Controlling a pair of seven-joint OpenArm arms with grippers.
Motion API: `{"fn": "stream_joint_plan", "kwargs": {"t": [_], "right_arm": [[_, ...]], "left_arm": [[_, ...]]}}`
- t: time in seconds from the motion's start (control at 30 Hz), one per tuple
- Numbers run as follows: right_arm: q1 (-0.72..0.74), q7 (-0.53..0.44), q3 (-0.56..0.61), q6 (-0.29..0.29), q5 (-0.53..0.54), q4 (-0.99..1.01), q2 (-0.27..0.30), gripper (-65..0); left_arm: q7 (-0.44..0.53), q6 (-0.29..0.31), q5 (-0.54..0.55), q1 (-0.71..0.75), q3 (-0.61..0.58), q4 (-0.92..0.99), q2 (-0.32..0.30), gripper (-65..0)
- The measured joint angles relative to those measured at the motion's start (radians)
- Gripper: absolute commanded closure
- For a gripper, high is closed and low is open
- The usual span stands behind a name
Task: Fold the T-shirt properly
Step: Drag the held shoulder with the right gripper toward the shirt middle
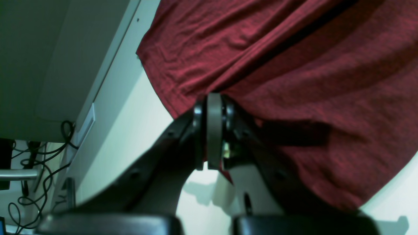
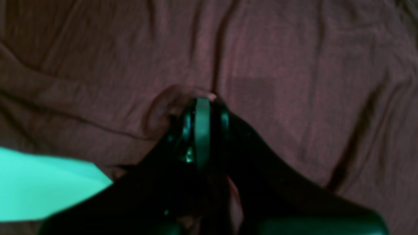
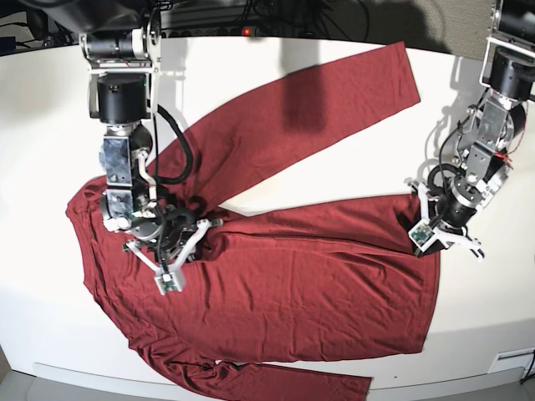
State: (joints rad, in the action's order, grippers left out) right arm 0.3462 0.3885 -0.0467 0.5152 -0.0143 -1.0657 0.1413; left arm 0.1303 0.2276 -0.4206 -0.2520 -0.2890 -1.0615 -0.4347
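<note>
Your left gripper (image 3: 420, 231) and right gripper (image 3: 194, 224), both pinched closed on the T-shirt (image 3: 301, 276), mark its long axis across the worktop (image 3: 33, 109).

You have one dark red, long-sleeved shirt of thin wrinkled knit (image 3: 276, 276) spread on one white table (image 3: 42, 109). Two black robot arms work over it, each carrying one gripper: the left gripper (image 3: 428, 227) and the right gripper (image 3: 185, 238).

base: bright, even | right wrist: dim, blurry | left wrist: green-tinted
</note>
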Motion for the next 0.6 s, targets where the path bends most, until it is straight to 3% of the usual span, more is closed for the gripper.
{"fn": "stream_joint_plan", "kwargs": {"t": [0.23,0.33,0.47,0.6], "right_arm": [[0.000,-0.029,0.082,-0.064,-0.039,0.000,-0.003,0.0],[0.000,-0.033,0.078,-0.122,-0.040,0.000,-0.002,0.0],[0.003,-0.048,0.073,-0.123,-0.040,0.000,0.000,0.0],[0.005,-0.090,0.073,-0.124,-0.040,0.000,0.000,0.0]], "left_arm": [[0.000,0.000,-0.001,-0.006,0.000,0.072,0.000,0.0],[0.009,0.000,-0.001,-0.006,0.000,0.103,0.000,0.0],[0.108,0.000,-0.004,-0.006,0.000,0.113,0.001,0.0],[0.104,0.000,-0.004,-0.008,0.000,0.113,0.005,0.0]]}}
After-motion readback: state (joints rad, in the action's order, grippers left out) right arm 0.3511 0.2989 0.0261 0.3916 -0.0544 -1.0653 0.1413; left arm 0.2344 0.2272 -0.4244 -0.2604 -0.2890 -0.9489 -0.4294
